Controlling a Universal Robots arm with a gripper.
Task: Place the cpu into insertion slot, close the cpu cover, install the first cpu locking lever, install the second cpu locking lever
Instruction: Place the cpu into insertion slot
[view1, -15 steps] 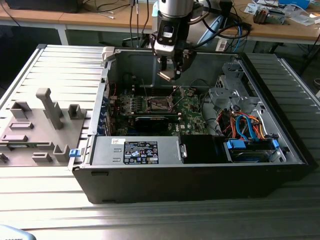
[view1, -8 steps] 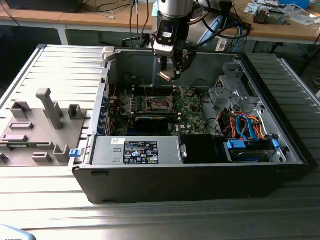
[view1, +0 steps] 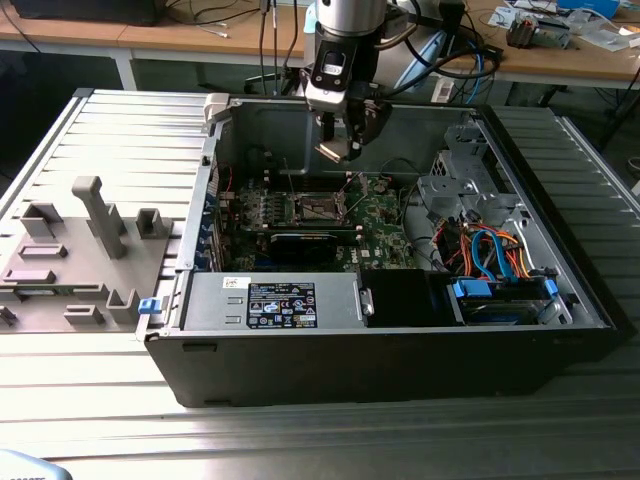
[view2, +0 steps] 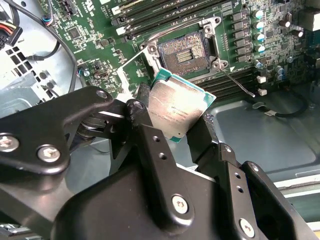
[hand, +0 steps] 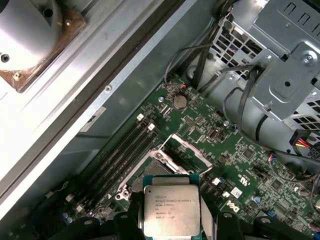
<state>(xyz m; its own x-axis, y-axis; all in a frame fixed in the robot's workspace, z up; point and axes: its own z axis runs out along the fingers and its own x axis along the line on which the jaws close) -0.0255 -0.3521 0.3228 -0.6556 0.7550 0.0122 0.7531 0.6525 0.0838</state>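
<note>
The gripper (view2: 176, 120) is clamping the cpu (view2: 177, 107) by two opposite edges, its black metal fingers (view2: 150, 135) drawn in just to the chip's width. The flat square chip is showing its dull silver-grey lid and thin green border. The insertion slot (view2: 186, 50) is lying below and just ahead of the fingertips, apart from the chip, its dark pin field sitting bare inside a silvery rim, with a thin lever (view2: 237, 85) angling out beside it. In the first wrist view the cpu (hand: 171, 210) is overlapping the near part of the socket, and the cpu cover (hand: 192, 150) is appearing beyond it as a thin silvery frame, apparently raised. The exterior view is showing the gripper (view1: 345, 140) hanging inside the open black computer case (view1: 400, 350), above the green motherboard (view1: 385, 225).
</note>
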